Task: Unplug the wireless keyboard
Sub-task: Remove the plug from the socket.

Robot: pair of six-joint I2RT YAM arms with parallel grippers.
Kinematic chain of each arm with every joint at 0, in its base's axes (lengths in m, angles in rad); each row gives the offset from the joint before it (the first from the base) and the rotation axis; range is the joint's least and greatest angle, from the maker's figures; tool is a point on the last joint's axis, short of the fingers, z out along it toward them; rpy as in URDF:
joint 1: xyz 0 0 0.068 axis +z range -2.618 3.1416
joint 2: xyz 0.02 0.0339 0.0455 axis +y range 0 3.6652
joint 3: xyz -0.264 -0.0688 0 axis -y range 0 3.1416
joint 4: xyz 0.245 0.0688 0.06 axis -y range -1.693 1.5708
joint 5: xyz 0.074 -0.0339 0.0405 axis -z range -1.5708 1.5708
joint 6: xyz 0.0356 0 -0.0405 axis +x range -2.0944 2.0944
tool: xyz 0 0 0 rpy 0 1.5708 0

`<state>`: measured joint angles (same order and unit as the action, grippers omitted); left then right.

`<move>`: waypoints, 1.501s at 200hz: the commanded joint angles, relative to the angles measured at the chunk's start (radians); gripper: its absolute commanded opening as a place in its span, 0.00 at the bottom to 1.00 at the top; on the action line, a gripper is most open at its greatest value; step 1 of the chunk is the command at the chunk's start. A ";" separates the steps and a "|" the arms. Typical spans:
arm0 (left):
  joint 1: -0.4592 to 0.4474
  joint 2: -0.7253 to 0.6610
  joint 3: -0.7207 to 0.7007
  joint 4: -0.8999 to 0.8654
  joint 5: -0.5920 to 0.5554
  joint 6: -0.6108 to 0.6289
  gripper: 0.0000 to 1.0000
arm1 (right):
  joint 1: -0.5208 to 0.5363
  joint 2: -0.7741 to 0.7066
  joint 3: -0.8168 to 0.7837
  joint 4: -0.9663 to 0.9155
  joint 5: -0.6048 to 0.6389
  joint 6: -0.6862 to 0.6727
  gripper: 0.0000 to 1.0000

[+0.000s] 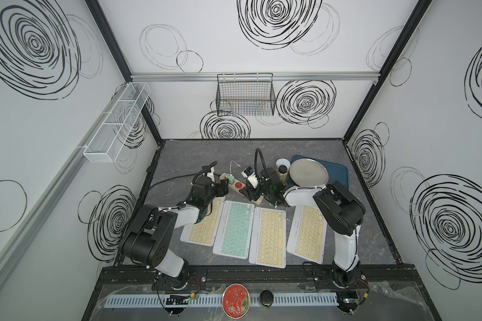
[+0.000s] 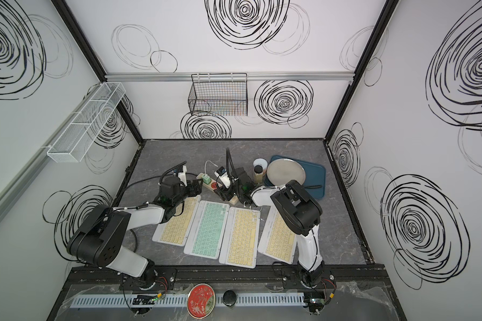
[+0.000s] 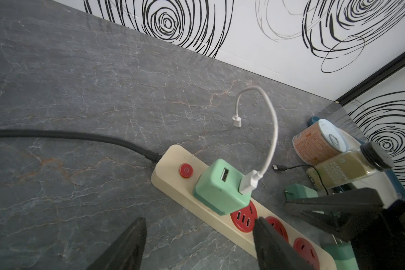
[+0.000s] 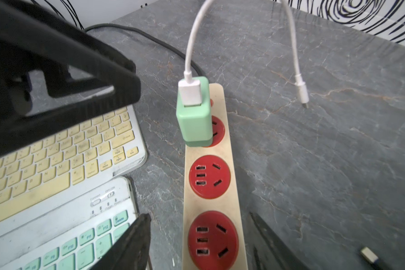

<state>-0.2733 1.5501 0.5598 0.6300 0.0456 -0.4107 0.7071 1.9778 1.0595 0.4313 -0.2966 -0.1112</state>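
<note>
Several wireless keyboards lie side by side: a mint-green one [image 1: 235, 228] between yellow-keyed ones [image 1: 203, 222] [image 1: 269, 239] [image 1: 308, 233]. Behind them lies a cream power strip [image 3: 173, 161] with red sockets. A green charger [image 3: 218, 187] is plugged into it. The charger's white cable [image 3: 270, 131] arches up, and its free plug [image 3: 237, 121] hangs loose, joined to no keyboard. My left gripper [image 3: 199, 221] is open beside the strip, one finger over a red socket. My right gripper [image 4: 199, 215] is open and straddles the strip [image 4: 211, 150] above an empty socket.
A can [image 3: 318, 142] and a spice bottle [image 3: 348, 168] stand right of the strip, by a grey plate [image 1: 308, 172] on a blue tray [image 1: 337, 169]. A thin black cable's plug [image 3: 278, 167] lies loose there. The strip's thick black cord [image 3: 80, 135] runs left.
</note>
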 commanded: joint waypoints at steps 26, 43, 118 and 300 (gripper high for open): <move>-0.006 0.033 0.067 -0.003 0.025 0.086 0.75 | -0.012 0.049 0.013 -0.100 0.025 -0.091 0.68; -0.007 0.051 0.079 -0.003 0.046 0.093 0.74 | -0.012 0.056 0.013 -0.100 0.044 -0.098 0.68; -0.021 0.137 0.143 -0.015 0.084 0.110 0.73 | -0.009 0.073 0.011 -0.118 0.038 -0.126 0.37; -0.061 0.275 0.253 -0.017 0.044 0.171 0.66 | -0.035 0.078 -0.004 -0.131 -0.048 -0.133 0.15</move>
<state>-0.3393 1.8057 0.7761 0.5766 0.0704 -0.2687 0.6800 2.0384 1.0634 0.3485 -0.2981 -0.2188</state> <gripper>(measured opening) 0.671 0.494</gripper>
